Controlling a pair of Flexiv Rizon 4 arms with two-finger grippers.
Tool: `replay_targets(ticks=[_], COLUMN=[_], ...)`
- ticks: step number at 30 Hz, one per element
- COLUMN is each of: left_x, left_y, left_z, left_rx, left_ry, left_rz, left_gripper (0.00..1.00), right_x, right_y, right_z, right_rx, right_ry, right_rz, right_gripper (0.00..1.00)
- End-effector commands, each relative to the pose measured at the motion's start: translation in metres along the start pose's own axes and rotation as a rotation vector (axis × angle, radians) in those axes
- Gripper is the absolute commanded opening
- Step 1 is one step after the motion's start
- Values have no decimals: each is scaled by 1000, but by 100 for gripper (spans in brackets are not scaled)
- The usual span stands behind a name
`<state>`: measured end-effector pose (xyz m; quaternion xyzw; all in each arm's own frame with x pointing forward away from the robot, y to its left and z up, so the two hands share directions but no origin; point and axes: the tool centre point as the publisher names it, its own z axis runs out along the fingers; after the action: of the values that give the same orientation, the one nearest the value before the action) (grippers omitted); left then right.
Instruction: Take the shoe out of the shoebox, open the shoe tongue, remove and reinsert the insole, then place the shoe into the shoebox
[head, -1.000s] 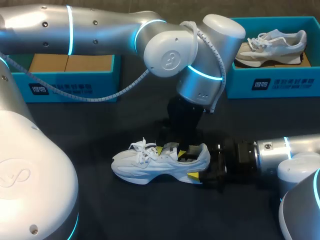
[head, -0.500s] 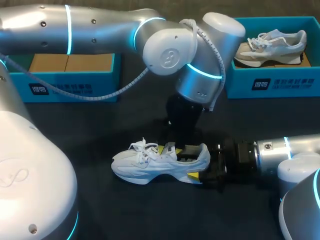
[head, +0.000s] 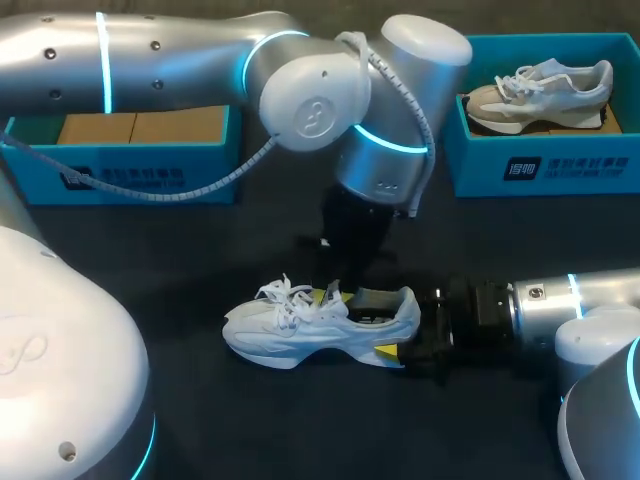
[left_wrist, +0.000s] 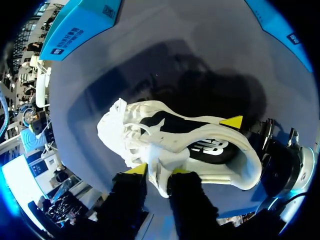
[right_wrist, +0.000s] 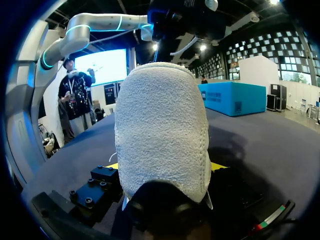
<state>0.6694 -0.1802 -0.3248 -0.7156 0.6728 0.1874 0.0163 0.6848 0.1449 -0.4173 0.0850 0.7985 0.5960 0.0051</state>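
At the far left stands the left box (head: 130, 170), blue, with brown card showing inside. Our left arm (head: 200, 50) comes in from the upper left and runs level above that box. It bends down at the middle of the table, so its wrist points steeply down at the shoe (head: 300, 330).

The shoe, white, stands on its sole on the dark table (head: 200, 420), out of both boxes and near the middle. Its long axis runs left to right, with the toe to the left and the heel to the right.

The left gripper (left_wrist: 158, 171) sits above the shoe's opening, just behind the laces. Its fingers stand narrow, with a white flap of the upper pinched between them, the tongue as far as we can tell. The dark insole (left_wrist: 200, 145) lies inside the opening.

The right gripper (right_wrist: 165, 167) clasps the heel from both sides, a yellow tip against each flank. Our right arm (head: 570, 300) lies low and level from the lower right, pointing left along the shoe's axis.

At the far right the right box (head: 540, 165) holds a second shoe (head: 540, 90), toe to the left.
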Motion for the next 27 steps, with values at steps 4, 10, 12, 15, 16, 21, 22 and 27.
replay_targets(ticks=[4, 10, 12, 15, 16, 21, 22, 27], left_x=[-20, -34, -41, -50, -51, -62, -64, -74], left_y=[1, 3, 4, 7, 8, 9, 8, 6], left_z=[-1, -4, -5, -8, -9, -12, -12, -9], left_rx=[14, 37, 52, 68, 70, 83, 81, 75], left_ry=[135, 256, 312, 376, 384, 464, 473, 539], left_rz=[2, 23, 39, 58, 61, 84, 86, 104], left_gripper=[0, 0, 0, 0, 0, 0, 0, 0], right_x=[0, 0, 0, 0, 0, 0, 0, 0], right_y=[0, 0, 0, 0, 0, 0, 0, 0], right_z=[1, 1, 1, 1, 1, 1, 1, 1], right_rx=[4, 4, 4, 4, 4, 4, 4, 4], right_ry=[-1, -1, -1, -1, -1, -1, -1, -1], right_rz=[1, 1, 1, 1, 1, 1, 1, 1], right_gripper=[0, 0, 0, 0, 0, 0, 0, 0])
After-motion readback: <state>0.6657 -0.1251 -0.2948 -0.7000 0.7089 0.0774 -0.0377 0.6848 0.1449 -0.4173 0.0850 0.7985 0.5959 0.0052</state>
